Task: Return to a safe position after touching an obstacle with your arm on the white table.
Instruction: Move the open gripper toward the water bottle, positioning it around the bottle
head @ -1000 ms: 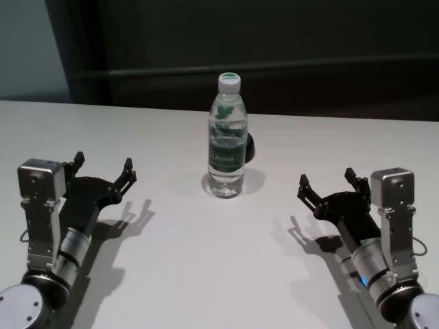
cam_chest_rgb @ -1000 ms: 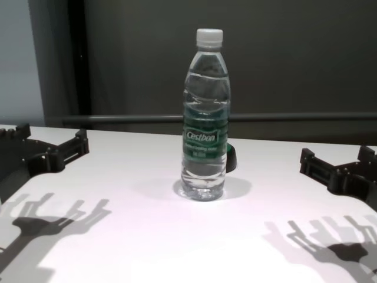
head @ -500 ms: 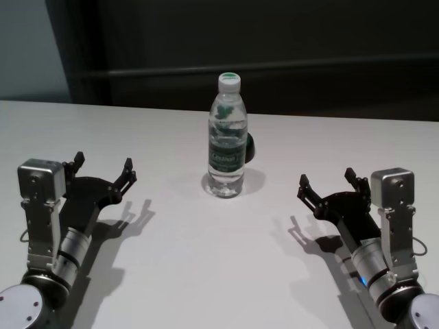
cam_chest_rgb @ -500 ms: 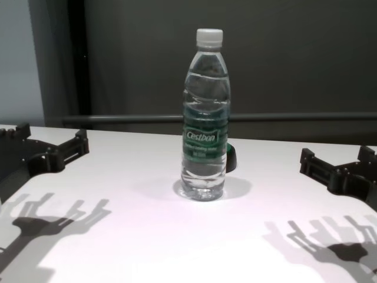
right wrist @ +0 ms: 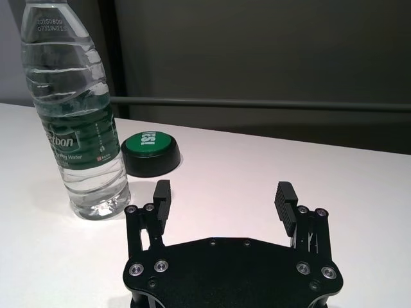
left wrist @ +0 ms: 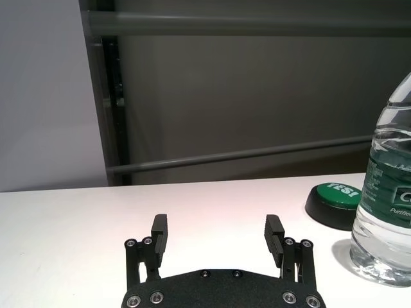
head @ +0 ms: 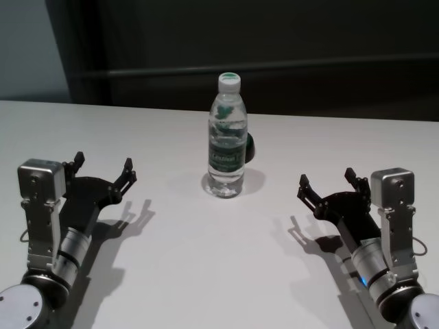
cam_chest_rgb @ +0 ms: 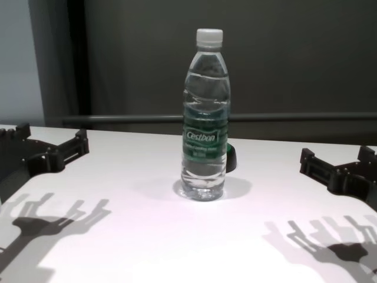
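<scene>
nothing moved | bottle (head: 227,137) upright, cap up, on table (head: 206,260) | left gripper (head: 103,168), right gripper (head: 328,184) jaws spread, empty

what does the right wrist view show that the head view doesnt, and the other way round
Only the right wrist view shows the green button's top with its lettering, and the print near the bottle's neck.

Only the head view shows the left gripper and both forearms, set wide apart and clear of the bottle.

Both show the upright water bottle, the open right gripper and the white table.

Four views, bottle (head: 227,137) in all
</scene>
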